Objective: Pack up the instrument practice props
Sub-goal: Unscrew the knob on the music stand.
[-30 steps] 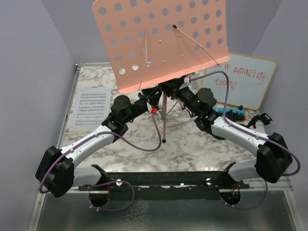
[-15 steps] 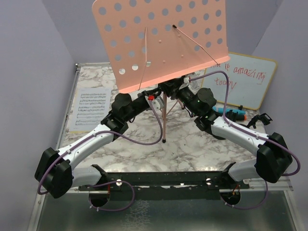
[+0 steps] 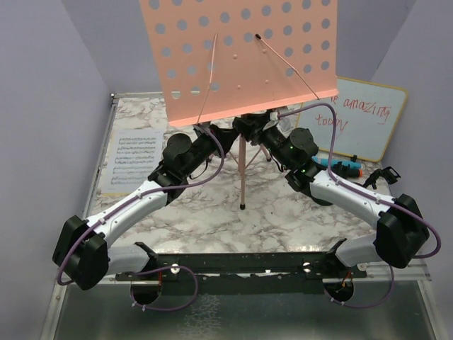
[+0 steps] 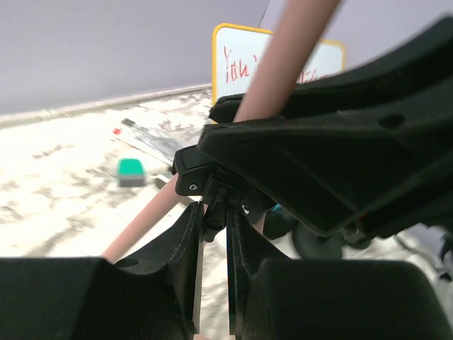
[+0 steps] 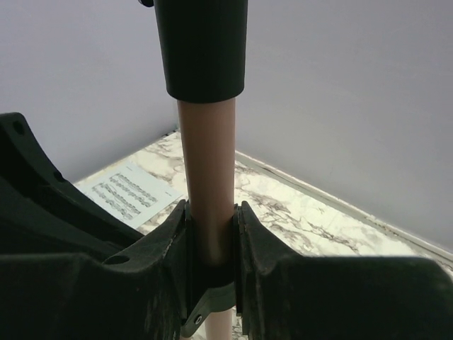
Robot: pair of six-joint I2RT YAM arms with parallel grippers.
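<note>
Right tool grips the pole of the pink music rack, left tool pinches its black knob.

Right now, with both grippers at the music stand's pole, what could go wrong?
1. The left gripper pinches the small black knob at the tripod hub. If it loosens, the legs may fold and the wide pink rack could tip toward the whiteboard.
2. Only the right gripper clamps the pole, so a slip may drop everything.
</note>
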